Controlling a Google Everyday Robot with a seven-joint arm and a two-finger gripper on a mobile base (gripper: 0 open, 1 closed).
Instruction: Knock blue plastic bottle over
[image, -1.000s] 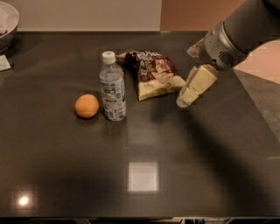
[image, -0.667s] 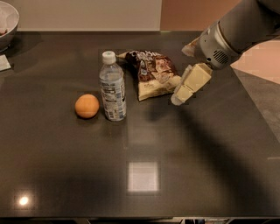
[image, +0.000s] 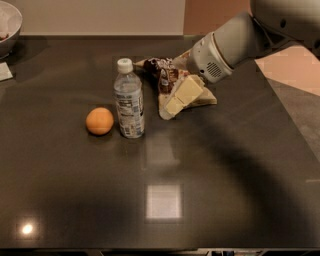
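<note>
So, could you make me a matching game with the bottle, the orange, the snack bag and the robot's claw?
1 blue plastic bottle
2 orange
3 snack bag
4 claw

A partly hidden behind the claw
B standing upright
C right of the bottle, not touching it
D close on the bottle's left

Pairs: 1-B, 2-D, 3-A, 4-C

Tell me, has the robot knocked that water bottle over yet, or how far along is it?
Nothing is done yet: the blue plastic bottle stands upright on the table beside the orange. In hand: the gripper hangs by the snack bag, a gap away from the bottle. Left: push the bottle until it topples.
</note>
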